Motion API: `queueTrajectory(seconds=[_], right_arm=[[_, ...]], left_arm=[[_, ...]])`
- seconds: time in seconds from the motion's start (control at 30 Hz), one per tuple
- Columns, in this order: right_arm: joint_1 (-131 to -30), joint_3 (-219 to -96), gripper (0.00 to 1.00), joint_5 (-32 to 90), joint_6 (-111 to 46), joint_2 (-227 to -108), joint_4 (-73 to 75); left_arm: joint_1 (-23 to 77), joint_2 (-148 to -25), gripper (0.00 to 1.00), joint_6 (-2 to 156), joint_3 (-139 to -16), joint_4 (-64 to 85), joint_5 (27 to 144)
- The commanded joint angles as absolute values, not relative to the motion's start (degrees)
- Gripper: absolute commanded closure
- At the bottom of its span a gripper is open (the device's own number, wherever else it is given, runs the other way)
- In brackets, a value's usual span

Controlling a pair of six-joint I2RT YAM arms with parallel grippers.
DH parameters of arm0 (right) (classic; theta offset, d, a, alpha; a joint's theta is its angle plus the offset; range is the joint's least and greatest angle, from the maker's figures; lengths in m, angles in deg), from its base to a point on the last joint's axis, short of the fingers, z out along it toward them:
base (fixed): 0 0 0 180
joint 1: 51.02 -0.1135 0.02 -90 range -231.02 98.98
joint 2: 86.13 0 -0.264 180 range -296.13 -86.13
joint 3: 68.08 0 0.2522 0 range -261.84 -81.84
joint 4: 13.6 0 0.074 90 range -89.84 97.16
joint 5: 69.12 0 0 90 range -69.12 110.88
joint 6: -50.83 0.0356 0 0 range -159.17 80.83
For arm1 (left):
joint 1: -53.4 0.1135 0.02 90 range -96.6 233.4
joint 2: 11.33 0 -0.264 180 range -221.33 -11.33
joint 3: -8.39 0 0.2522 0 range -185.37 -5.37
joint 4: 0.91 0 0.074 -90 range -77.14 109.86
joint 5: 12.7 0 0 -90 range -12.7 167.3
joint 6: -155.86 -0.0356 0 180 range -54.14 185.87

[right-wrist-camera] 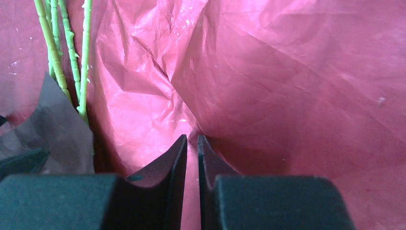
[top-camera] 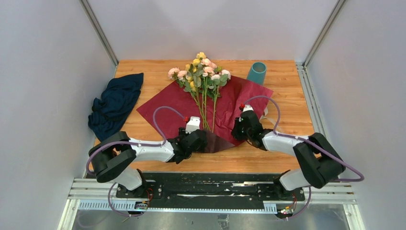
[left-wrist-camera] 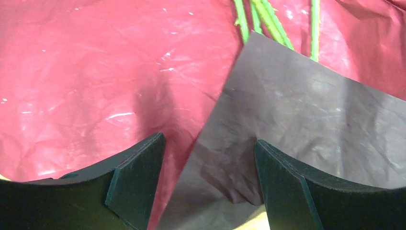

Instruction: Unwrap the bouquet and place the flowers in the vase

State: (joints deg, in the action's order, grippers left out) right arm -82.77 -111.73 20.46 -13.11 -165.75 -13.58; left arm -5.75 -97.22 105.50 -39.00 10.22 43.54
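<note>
The bouquet lies unwrapped: the flowers, pink and yellow roses, rest on the spread maroon wrapping paper with their green stems pointing toward me. The teal vase stands upright at the back right, apart from the paper. My left gripper is open low over the paper's near corner, which is folded over with its grey underside up. My right gripper is closed to a thin slit on a raised crease of the paper, right of the stems.
A dark navy cloth lies crumpled at the table's left edge. Grey walls enclose the wooden table on the left, back and right. The stem ends reach the top edge of the folded grey corner.
</note>
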Motion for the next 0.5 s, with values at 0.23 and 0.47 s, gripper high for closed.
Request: queueTrajectory(seconds=[0.23, 0.47], right_arm=[[-83.08, -114.04, 0.93, 26.96, -10.19, -177.34, -22.01], [-83.21, -121.9, 0.96, 28.68, -10.21, -185.5, -22.34]], left_arm=[[2.99, -97.94, 0.21, 106.56, -34.61, 10.52, 44.41], [6.46, -98.23, 0.21, 105.14, -37.01, 11.18, 44.5]])
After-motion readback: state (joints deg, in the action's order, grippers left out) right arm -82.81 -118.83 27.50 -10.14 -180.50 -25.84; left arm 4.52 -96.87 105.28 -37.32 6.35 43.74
